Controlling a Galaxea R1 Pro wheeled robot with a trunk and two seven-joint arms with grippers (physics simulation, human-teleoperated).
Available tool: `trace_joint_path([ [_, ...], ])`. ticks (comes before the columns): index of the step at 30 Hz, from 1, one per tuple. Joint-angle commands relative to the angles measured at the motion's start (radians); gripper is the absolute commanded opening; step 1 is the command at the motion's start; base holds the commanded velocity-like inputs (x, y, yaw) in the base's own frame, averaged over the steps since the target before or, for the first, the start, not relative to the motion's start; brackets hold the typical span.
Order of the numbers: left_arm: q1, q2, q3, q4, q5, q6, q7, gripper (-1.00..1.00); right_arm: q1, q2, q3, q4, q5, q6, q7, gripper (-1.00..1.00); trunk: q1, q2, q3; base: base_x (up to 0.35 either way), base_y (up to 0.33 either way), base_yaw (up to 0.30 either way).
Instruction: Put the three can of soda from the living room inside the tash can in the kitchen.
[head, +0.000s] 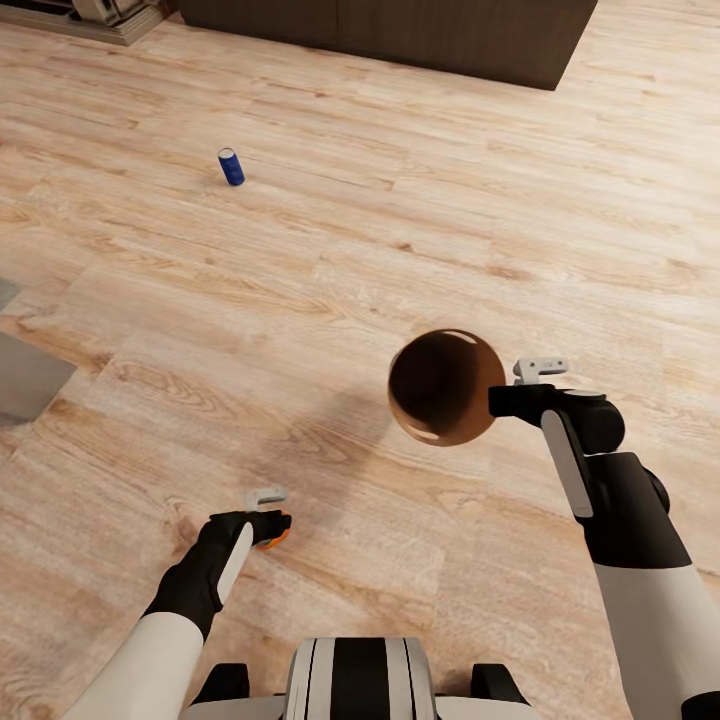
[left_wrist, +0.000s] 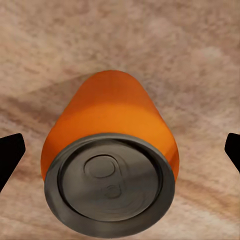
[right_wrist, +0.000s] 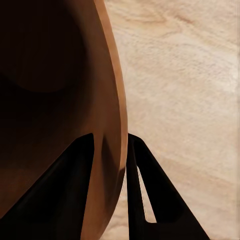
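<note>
The right gripper (head: 497, 400) pinches the rim of the bin (head: 445, 387) and holds it above the wood floor (head: 420, 210), its dark inside facing the head camera. In the right wrist view one finger (right_wrist: 55, 190) lies inside the bin (right_wrist: 107, 100) and the other outside, closed on its copper wall.

The left gripper (head: 272, 525) is low over the floor, nearer the robot than the bin and to the robot's left of it. An orange can (head: 275, 537) peeks out at its tip. In the left wrist view the can (left_wrist: 112, 120) stands between the two dark fingertips (left_wrist: 10, 155), which are spread wide and clear of its sides, so this claw is open; the dark grey top faces the camera.

The blue can (head: 231, 166) stands upright on the floor, well beyond the bin and to its left. Past it, a dark brown cabinet (head: 400, 30) runs along the far edge.
</note>
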Motion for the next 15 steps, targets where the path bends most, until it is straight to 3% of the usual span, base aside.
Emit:
trace_joint_path([
  [1, 0.000, 0.000, 0.000, 0.000, 0.000, 0.000, 0.000, 1.00, 0.000, 0.000, 0.001, -0.001, -0.018, 0.000, 0.003, -1.00, 0.000, 0.000, 0.000, 0.000, 0.000, 0.000],
  [15, 0.000, -0.001, -0.001, 0.006, 0.000, 0.000, 0.000, 1.00, 0.000, -0.001, 0.001, -0.001, -0.017, 0.000, 0.003, -1.00, 0.000, 0.000, -0.013, 0.000, 0.000, 0.000],
])
